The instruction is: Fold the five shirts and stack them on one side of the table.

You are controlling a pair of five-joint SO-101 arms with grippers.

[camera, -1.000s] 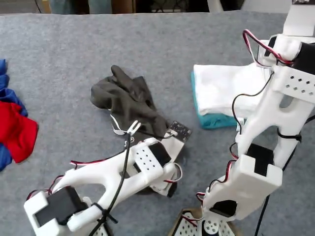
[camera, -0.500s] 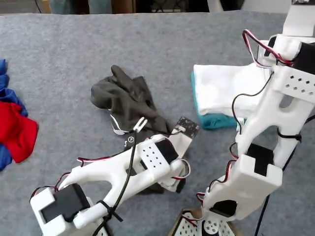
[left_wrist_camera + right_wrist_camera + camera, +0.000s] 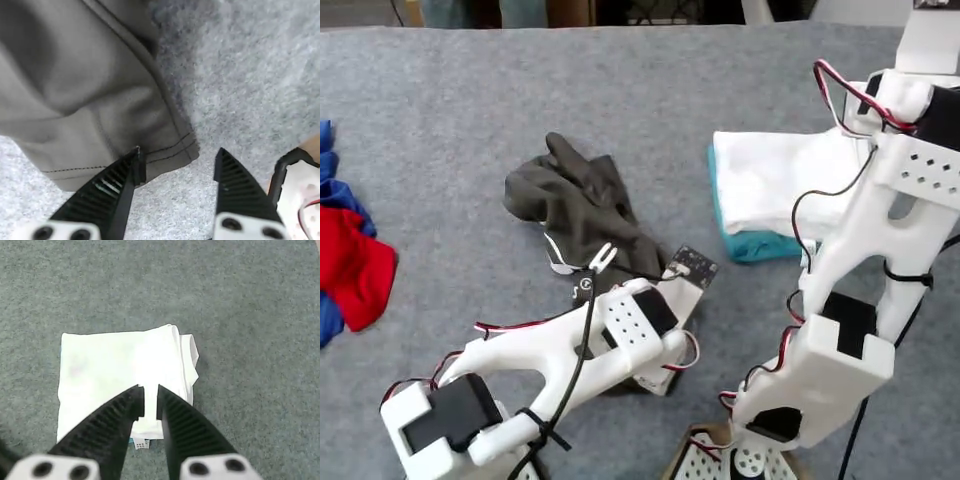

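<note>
Crumpled dark olive cloth shirt [image 3: 580, 205] mid-way across the grey felt table [image 3: 740, 90].
Straddling its stitched hem corner with the left gripper [image 3: 180, 152], with jaws part open, clamping nothing. Hovering the right gripper [image 3: 149, 388], with jaws almost touching and empty, over a folded white shirt [image 3: 120, 367] stacked on a folded teal shirt [image 3: 760, 246]. Overlapping: crumpled red shirt [image 3: 355, 265] and blue shirt [image 3: 332, 185].

The bench [image 3: 720, 90] is one flat mid-grey all over. The olive-grey shirt [image 3: 575, 205] is dark and marked with white, with darker stitch lines along its hem. To the left of that shirt lie a bright red shirt [image 3: 360, 270] and a strong blue shirt [image 3: 332, 190]. To its right, a plain white shirt [image 3: 770, 180] shows a teal shirt [image 3: 760, 246] beneath it. My arms [image 3: 860, 230] are white with black blocks, their wires [image 3: 835, 85] red, black and white. My jaws are black and ribbed.
</note>
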